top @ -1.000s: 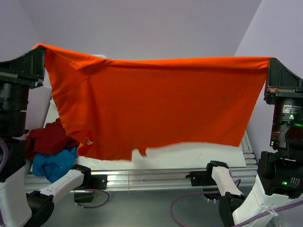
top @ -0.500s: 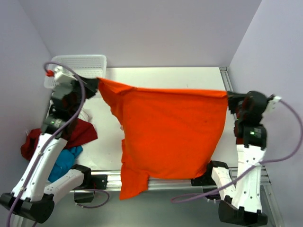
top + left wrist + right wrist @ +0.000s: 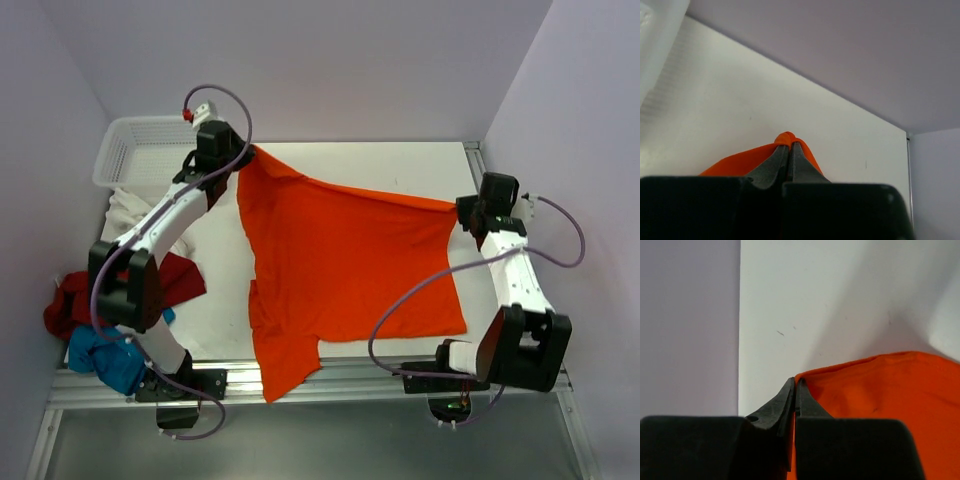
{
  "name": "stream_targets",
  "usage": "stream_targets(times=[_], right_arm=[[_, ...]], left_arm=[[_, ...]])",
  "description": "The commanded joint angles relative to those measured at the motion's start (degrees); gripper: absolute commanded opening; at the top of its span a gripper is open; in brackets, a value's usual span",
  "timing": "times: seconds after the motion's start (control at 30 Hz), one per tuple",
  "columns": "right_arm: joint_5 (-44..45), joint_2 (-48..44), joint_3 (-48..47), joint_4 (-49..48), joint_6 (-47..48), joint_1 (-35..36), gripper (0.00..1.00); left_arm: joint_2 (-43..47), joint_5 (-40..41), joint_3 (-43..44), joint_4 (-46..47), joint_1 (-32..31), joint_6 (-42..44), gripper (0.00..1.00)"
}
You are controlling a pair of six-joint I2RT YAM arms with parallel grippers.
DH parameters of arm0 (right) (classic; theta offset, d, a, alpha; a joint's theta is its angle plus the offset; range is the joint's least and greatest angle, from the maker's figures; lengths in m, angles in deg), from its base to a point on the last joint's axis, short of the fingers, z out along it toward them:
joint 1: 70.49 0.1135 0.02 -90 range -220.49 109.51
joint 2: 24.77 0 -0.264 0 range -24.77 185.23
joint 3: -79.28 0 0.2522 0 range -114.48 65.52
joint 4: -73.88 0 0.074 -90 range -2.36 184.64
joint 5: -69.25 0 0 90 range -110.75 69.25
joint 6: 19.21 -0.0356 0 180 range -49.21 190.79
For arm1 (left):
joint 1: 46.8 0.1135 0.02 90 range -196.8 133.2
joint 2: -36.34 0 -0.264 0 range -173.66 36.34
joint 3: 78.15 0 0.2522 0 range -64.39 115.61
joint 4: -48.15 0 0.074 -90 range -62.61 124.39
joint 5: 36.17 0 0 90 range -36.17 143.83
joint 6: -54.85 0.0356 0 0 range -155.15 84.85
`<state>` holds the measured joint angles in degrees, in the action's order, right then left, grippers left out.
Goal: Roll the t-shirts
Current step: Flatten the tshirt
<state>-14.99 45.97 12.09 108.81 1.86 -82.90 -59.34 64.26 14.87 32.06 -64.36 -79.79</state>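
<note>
The orange t-shirt (image 3: 340, 265) is held stretched over the white table, its far edge in the air, its near part hanging over the front rail. My left gripper (image 3: 243, 152) is shut on its far left corner, seen pinched in the left wrist view (image 3: 786, 139). My right gripper (image 3: 462, 208) is shut on its far right corner, also shown in the right wrist view (image 3: 796, 382). A dark red t-shirt (image 3: 75, 295), a turquoise blue t-shirt (image 3: 105, 357) and a white t-shirt (image 3: 125, 215) lie heaped at the left edge.
A white perforated basket (image 3: 145, 150) stands at the back left corner. An aluminium rail (image 3: 350, 372) runs along the table's near edge. Lilac walls close in the back and both sides.
Both arms have swung from high near the camera out to the far side of the table and down. The orange shirt has been lowered toward the table, its far edge still held above it.
</note>
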Motion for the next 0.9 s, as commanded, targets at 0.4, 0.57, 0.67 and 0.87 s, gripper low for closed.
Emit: stream_targets(times=[0.4,0.57,0.67,0.87], right_arm=[[-5.32,48.59,-51.31,1.58,7.21,0.45,0.83],[-6.89,42.21,-45.81,-2.54,8.81,0.19,0.81],[-7.43,37.64,-42.21,2.88,9.95,0.19,0.73],[-8.66,24.11,-25.52,10.89,10.65,0.19,0.63]], left_arm=[[-40.71,-13.32,52.71,-4.59,4.9,-3.96,0.91],[-35.65,-15.45,47.23,-1.82,5.52,-1.5,0.99],[-30.63,-15.45,44.13,-6.07,5.7,0.08,0.99],[-20.61,-15.27,38.09,-15.41,5.61,1.4,1.0]])
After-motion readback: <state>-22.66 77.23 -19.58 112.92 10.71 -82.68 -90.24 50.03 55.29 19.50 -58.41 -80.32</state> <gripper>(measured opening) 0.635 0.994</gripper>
